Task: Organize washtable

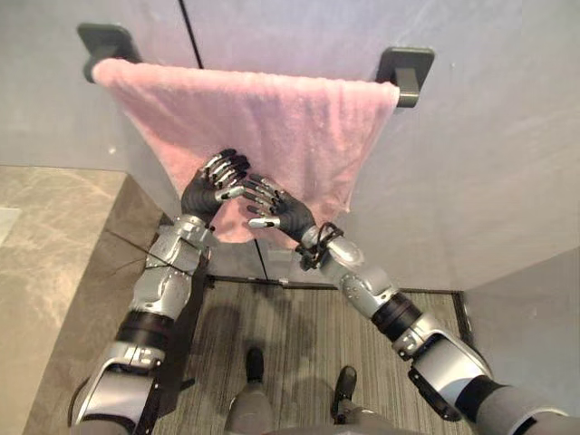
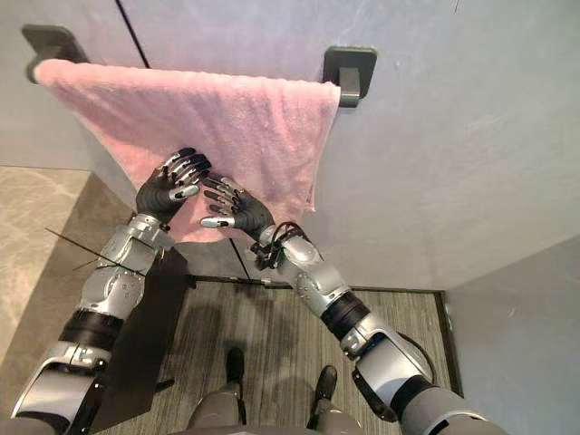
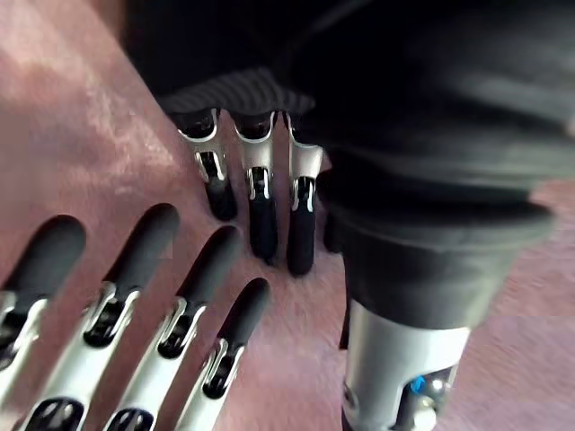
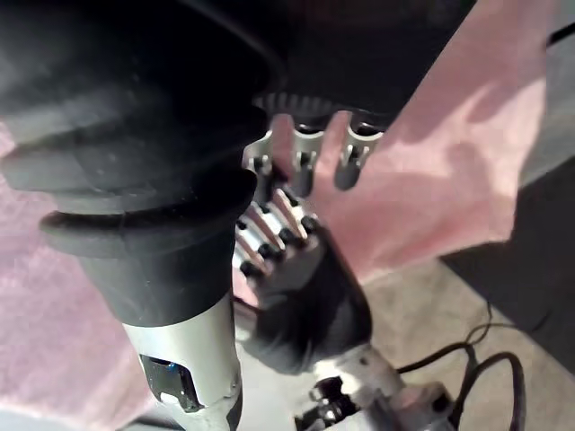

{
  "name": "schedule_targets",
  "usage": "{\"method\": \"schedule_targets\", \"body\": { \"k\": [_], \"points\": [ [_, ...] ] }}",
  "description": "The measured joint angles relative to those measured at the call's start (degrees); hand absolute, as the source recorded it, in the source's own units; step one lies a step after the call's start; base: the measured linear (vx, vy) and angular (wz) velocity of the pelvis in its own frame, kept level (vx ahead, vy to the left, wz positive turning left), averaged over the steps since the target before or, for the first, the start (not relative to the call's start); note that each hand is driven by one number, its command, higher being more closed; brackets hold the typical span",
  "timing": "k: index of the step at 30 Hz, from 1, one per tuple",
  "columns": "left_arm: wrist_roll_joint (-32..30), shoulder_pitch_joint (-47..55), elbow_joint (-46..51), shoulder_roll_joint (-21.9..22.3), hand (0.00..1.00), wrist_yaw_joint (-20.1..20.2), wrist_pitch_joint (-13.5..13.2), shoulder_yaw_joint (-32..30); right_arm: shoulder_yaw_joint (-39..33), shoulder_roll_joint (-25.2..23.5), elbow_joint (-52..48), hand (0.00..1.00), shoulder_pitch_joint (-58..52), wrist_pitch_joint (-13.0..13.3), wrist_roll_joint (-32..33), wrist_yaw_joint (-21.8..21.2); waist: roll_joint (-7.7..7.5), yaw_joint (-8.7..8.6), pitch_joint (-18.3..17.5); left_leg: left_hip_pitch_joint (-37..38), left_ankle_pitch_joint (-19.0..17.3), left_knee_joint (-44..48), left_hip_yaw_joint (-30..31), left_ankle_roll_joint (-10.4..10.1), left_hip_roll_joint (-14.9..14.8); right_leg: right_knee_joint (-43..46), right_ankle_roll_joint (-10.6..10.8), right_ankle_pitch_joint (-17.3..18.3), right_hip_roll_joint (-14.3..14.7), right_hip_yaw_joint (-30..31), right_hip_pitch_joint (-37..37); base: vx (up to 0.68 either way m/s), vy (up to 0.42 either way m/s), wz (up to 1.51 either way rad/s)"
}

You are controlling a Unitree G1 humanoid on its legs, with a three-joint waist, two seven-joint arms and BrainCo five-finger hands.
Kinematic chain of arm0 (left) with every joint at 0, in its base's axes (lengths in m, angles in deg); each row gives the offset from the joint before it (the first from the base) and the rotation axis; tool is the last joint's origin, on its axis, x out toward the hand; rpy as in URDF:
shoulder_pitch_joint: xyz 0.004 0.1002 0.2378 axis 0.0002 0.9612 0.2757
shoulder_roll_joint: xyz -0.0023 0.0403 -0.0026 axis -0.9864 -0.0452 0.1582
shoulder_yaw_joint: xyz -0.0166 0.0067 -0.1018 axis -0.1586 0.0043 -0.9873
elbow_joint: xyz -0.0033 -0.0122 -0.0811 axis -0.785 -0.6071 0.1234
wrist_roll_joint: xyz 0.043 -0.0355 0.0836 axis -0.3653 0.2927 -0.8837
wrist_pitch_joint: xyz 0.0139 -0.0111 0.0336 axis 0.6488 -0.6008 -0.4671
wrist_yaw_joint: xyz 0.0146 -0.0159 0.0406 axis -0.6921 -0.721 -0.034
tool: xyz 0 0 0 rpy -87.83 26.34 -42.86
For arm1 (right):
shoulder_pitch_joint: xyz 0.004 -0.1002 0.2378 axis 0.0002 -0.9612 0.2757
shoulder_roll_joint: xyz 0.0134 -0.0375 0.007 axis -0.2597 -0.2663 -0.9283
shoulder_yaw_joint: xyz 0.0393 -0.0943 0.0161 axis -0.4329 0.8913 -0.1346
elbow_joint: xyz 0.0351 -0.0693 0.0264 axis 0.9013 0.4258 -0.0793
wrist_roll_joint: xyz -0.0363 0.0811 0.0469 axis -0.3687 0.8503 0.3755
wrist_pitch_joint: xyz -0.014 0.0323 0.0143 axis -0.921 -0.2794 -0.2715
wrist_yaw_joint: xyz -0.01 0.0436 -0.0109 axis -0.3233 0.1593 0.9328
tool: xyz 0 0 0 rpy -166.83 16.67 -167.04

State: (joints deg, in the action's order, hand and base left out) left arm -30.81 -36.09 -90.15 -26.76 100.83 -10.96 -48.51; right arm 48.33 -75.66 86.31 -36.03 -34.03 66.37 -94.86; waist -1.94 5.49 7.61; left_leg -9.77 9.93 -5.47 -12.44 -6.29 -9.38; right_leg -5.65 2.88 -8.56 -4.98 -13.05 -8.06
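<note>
The left arm point(image 1: 159, 294) and right arm point(image 1: 399, 317) are silver-grey shells with black bands at the joints. The left hand point(image 1: 210, 186) and right hand point(image 1: 276, 207) wear dark ribbed covers over back and wrist. Their fingers are silver with dark tips, and each silver thumb carries a small blue mark.

Both arms raised and reaching forward, converging. The left arm point(image 1: 159, 290) comes up from lower left and the right arm point(image 1: 390, 308) angles in from lower right, elbow bent. The left hand point(image 1: 210, 186) and right hand point(image 1: 276, 207) sit side by side, nearly touching, with the left slightly higher. Both are spread, fingers extended rather than curled. The left fingers point(image 3: 260, 193) look a bit bent at the tips, but the wrist cam is too close to be sure. The right thumb point(image 1: 263, 222) sticks out sideways toward the left wrist.
</note>
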Motion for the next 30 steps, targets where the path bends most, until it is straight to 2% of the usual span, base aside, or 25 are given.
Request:
{"method": "schedule_targets", "body": {
  "k": [3, 7, 8, 11, 14, 16, 17, 20, 22, 28, 30],
  "points": [
    [-1.59, 1.14, -1.74, 0.03, 0.00, 0.00, 0.39, -0.09, -0.63, 1.49, -0.17, 0.00, -2.95, -0.10, 0.00, -0.03, -0.01, -0.31, 0.00, 0.64, -0.02, 0.00, -1.23, -0.01, -0.19, 0.00, -0.08, -0.06, 0.08, 1.03, 0.00, 0.01, 0.005, -0.18],
    [-4.13, 9.08, -1.79, 1.69, 0.00, 0.29, 1.07, -3.83, -4.66, 5.79, -1.31, 0.00, -14.18, -2.25, 0.00, -1.41, -0.01, -1.55, 0.00, 2.43, -0.46, -0.10, -2.32, -0.32, -0.63, 0.00, -0.11, -0.04, 0.49, 2.18, 1.06, -0.01, -0.001, -0.16],
    [-5.11, 13.42, -2.18, 4.01, 0.00, 0.33, 1.61, -6.80, -9.31, 7.68, -2.95, 0.00, -20.41, -2.58, -0.13, -1.77, -0.01, -1.65, 0.01, 2.85, -0.67, -0.36, -2.79, -0.39, -0.70, 0.00, -0.06, 0.01, 0.70, 2.28, 1.09, -0.03, -0.002, -0.17],
    [-5.67, 21.25, -3.10, 7.90, 0.00, 1.24, 2.58, -10.50, -19.40, 9.41, -3.07, 0.00, -29.80, -3.14, -1.63, -1.91, 0.05, -1.80, -0.01, 3.76, -1.29, -0.38, -3.25, -0.66, -0.69, -0.01, 0.39, 0.82, 0.80, 2.55, 1.78, -0.01, -0.001, -0.08],
    [-5.90, 27.43, -3.39, 12.58, 0.00, 1.53, 2.77, -15.09, -28.53, 8.46, -3.09, 0.00, -35.73, -3.40, -2.29, -1.67, 0.11, -1.89, -0.06, 3.99, -1.84, -0.39, -3.23, -0.53, -0.57, -0.04, 0.33, 0.98, 0.71, 2.45, 2.09, 0.00, 0.003, 0.01],
    [-5.83, 31.52, -3.40, 15.99, 0.00, 1.72, 2.84, -19.97, -34.58, 5.81, -4.39, 0.00, -40.20, -3.31, -2.43, -1.57, 0.33, -1.84, -0.24, 4.00, -1.90, -0.39, -3.00, -0.44, -0.41, -0.16, 0.40, 1.03, 0.51, 2.19, 2.29, 0.00, 0.011, 0.06],
    [-5.79, 32.18, -3.40, 16.48, 0.00, 1.77, 2.85, -20.87, -35.37, 5.27, -4.86, 0.00, -41.13, -3.26, -2.47, -1.55, 0.44, -1.83, -0.34, 3.98, -1.90, -0.39, -2.87, -0.44, -0.38, -0.20, 0.45, 1.07, 0.35, 2.09, 2.34, 0.02, 0.016, 0.11],
    [-5.43, 36.06, -3.40, 20.08, 0.00, 1.81, 2.83, -26.60, -42.80, 1.95, -5.17, 0.00, -45.24, -3.02, -3.79, -1.10, 1.51, -1.87, -1.86, 4.12, -2.23, -0.39, -2.01, -0.17, 0.25, -0.24, 1.02, 1.49, -0.15, 1.21, 3.01, 0.04, 0.012, 0.17],
    [-5.42, 38.68, -3.41, 22.85, 0.00, 1.14, 2.62, -31.03, -49.59, 0.29, -5.10, 0.00, -47.15, -1.92, -4.90, 1.08, 2.48, -1.86, -2.95, 5.31, -2.65, -0.40, -1.76, 0.44, 1.02, -0.23, 1.67, 1.97, -0.90, 0.65, 4.49, 0.07, 0.025, 0.15],
    [-6.08, 42.31, -3.38, 27.43, 0.00, -0.34, 2.40, -31.80, -52.94, -3.18, -6.40, 0.00, -49.01, -0.55, -5.31, 4.81, 2.48, -1.68, -5.63, 7.64, -3.39, -0.43, -1.95, 0.66, 1.63, -0.13, 2.55, 2.73, -2.06, 0.35, 6.88, 0.05, 0.014, 0.03],
    [-7.56, 43.00, -3.42, 28.93, 0.00, -0.65, 2.41, -28.46, -51.73, -4.78, -7.47, 0.00, -49.51, 0.26, -5.64, 5.34, 2.44, -1.69, -6.03, 8.01, -3.80, -0.43, -1.96, 0.82, 1.98, -0.03, 2.60, 2.83, -2.21, 0.33, 7.33, 0.02, 0.003, 0.00]
  ]
}}
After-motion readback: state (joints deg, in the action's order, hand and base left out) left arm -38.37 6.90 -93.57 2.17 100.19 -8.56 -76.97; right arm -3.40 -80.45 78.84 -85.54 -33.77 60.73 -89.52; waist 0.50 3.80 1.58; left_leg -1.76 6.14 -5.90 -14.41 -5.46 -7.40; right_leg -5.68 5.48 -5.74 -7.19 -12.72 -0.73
